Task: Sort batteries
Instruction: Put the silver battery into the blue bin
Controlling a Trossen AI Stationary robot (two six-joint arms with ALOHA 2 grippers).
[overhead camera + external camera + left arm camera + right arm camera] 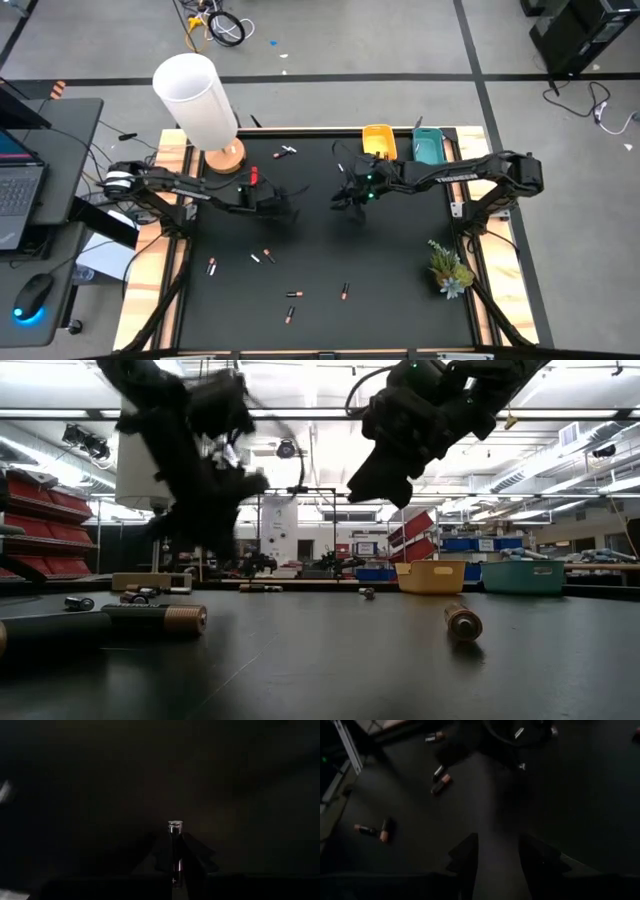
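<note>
Several batteries lie scattered on the black mat point(400, 260), among them one point(345, 291) toward the near edge and one point(211, 266) at the near left. My left gripper point(285, 210) is near the mat's middle, shut on a dark battery with a silver cap point(175, 837). My right gripper point(345, 197) hovers just to its right, open, with nothing between its fingers point(467, 855). In the low view the left gripper point(215, 535) is blurred and the right gripper point(385, 490) hangs above the mat. My left gripper pinches the dark battery's body point(175, 862) between its two fingers point(195, 854). The battery lies along the fingers, and its silver-capped end point(175, 825) sticks out past the fingertips. The fingers slant downward toward the mat from the left. The low view shows the gripper above the mat.
A yellow tray point(379, 140) and a teal tray point(427, 145) stand at the far right edge. A white cylinder on a wooden base point(195, 100) stands at the far left corner, and a small plant point(448, 268) at the right edge. More batteries point(440, 779) lie near the middle.
</note>
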